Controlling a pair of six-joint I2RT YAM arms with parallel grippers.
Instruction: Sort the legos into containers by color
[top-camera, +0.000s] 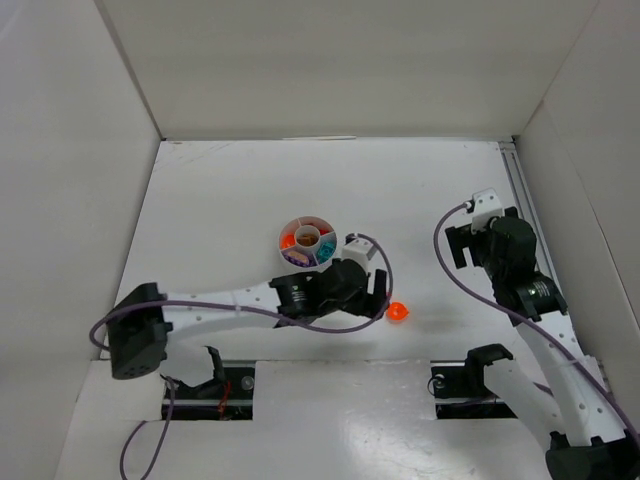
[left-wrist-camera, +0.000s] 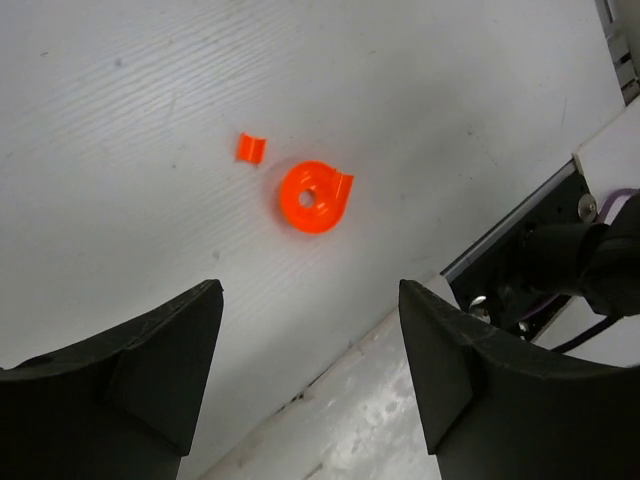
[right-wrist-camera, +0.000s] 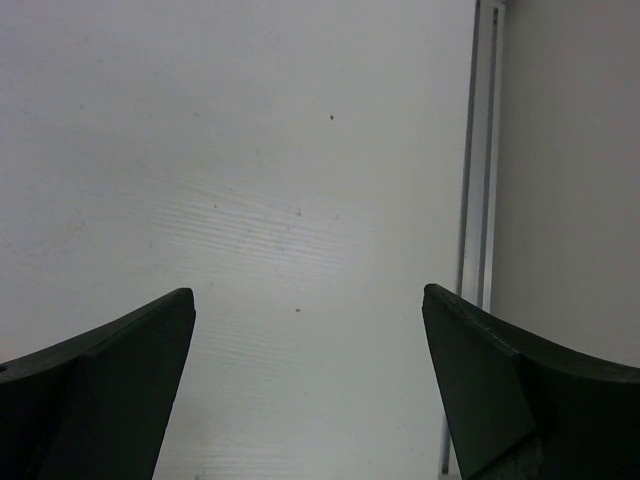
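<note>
The round white dish (top-camera: 307, 220) stands mid-table; its wedge containers hold orange (top-camera: 288, 241), purple (top-camera: 297, 257) and teal (top-camera: 326, 250) legos, and a brown one lies in the centre cup. Two orange legos lie loose on the table: a rounded piece with a hole (left-wrist-camera: 315, 196) and a small curved bit (left-wrist-camera: 251, 147); from above they show as one orange spot (top-camera: 398, 312). My left gripper (left-wrist-camera: 310, 290) is open just short of them, nothing between its fingers. My right gripper (right-wrist-camera: 310, 292) hangs open over bare table at the right (top-camera: 458, 245).
White walls close in the table on three sides. A metal rail (right-wrist-camera: 478, 150) runs along the right wall. The arms' mounting plates lie along the near edge (top-camera: 330, 385), close to the loose orange pieces.
</note>
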